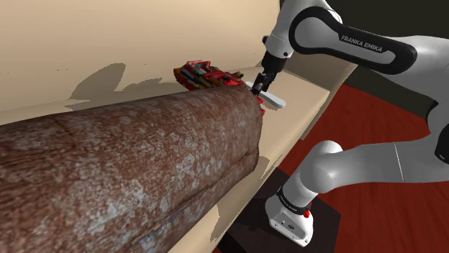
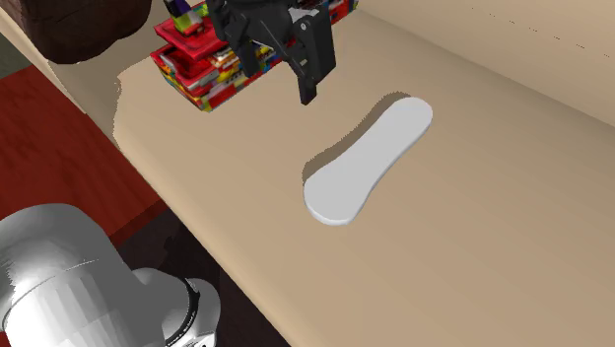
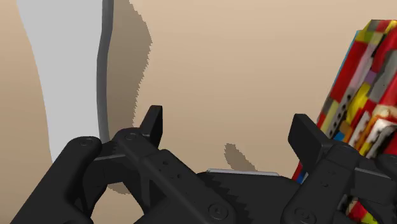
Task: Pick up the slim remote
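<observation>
Since the brown mottled bolster (image 1: 122, 165) takes up the near side, the only working room is the beige seat surface (image 2: 493, 227) beyond it, so the white arm (image 1: 360, 43) reaches over the bolster's far end to get at it. The multicoloured brick block (image 2: 202, 69) sits on that surface close to the seat's edge. The slim remote (image 2: 367, 161), drawn plain white, lies flat just beside the block with bare beige between them. It touches nothing else, so it's probably just resting under its own weight. In the second exterior view its long axis runs diagonally from lower left to upper right. The broader end points toward the seat's edge and the narrower end points further in. The gripper (image 3: 229, 127) hovers above the gap between block and remote. Its fingers are spread wide, with only bare seat between them. In the wrist view the remote lies outside one finger and the block is close to the other. My read is that the finger line already sits roughly across the remote's long axis. If so, the fix is a sideways shift over the remote, then a descent. The nearby block could foul the outer finger.
</observation>
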Available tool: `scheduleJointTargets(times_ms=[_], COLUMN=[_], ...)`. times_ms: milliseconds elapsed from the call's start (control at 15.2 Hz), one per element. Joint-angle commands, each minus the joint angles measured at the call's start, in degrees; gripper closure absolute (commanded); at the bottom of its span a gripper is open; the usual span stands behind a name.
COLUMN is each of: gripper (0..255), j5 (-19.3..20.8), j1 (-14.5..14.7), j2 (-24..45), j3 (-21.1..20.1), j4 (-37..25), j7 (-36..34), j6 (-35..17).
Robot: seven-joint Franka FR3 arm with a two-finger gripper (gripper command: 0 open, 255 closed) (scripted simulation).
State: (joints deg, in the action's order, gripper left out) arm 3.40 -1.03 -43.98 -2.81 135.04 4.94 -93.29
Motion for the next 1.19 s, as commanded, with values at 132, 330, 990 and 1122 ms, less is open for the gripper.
scheduleJointTargets(times_ms=[132, 330, 990, 1122], gripper=[0, 0, 0, 0], j5=[0.99, 2.22, 3.66, 3.79], j1=[-0.93, -2.19, -4.05, -4.12], j2=[1.44, 4.18, 10.53, 10.38], j3=[2.98, 7.34, 15.53, 15.66], j4=[-1.13, -3.35, -5.69, -4.04], j7=[2.89, 7.21, 15.21, 15.16], j6=[-0.18, -0.45, -3.77, -5.27])
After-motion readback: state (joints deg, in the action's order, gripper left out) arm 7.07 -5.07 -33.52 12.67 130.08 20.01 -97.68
